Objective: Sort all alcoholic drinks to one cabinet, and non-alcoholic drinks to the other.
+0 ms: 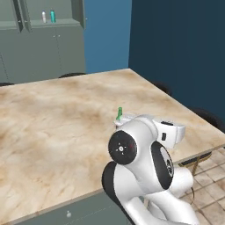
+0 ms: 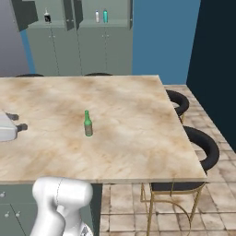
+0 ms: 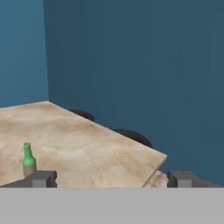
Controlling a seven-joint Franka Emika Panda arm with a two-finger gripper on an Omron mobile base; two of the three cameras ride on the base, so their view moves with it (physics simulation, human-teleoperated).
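Note:
A slim green glass bottle (image 2: 87,124) stands upright alone on the marble table (image 2: 129,138); its neck shows above my arm (image 1: 120,113), and it appears at the lower left of the hand view (image 3: 29,159). My gripper (image 2: 17,121) hovers over the table well to the bottle's left, open, with nothing between its fingertips (image 3: 42,178). In the far cabinets, a black-labelled bottle (image 2: 47,17) stands on the left shelf. A white bottle (image 2: 97,17) and a teal bottle (image 2: 105,16) stand on the right shelf (image 1: 43,16).
Dark round stools (image 2: 203,144) line the table's right side, with another (image 2: 179,102) behind. A blue wall (image 3: 131,65) lies past the table's far edge. Tall grey cabinets (image 2: 60,46) stand beyond the table.

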